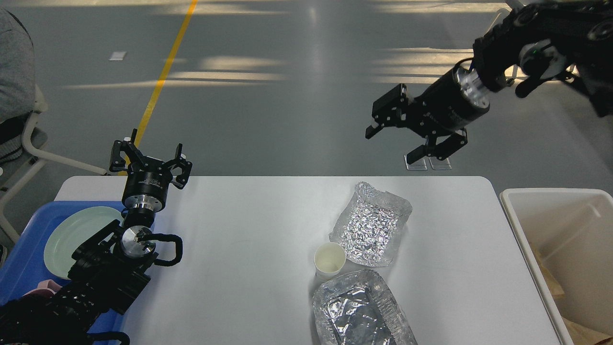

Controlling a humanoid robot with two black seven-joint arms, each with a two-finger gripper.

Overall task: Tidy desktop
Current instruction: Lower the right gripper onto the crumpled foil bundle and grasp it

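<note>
The white desktop [249,239] spans the lower half of the head view. On its right half lie a crumpled foil sheet [371,224], a small white paper cup [329,258] standing upright, and a foil tray [359,311] at the front edge. My left gripper [149,152] stands open and empty over the table's back left corner. High over the floor past the back edge, my right gripper [397,136] hangs open and empty, beyond the foil sheet.
A blue tray [24,268] at the left holds a pale green plate [72,239] and something pink. An off-white bin [565,249] stands at the table's right end with paper in it. Chairs stand on the floor at the far left and far right.
</note>
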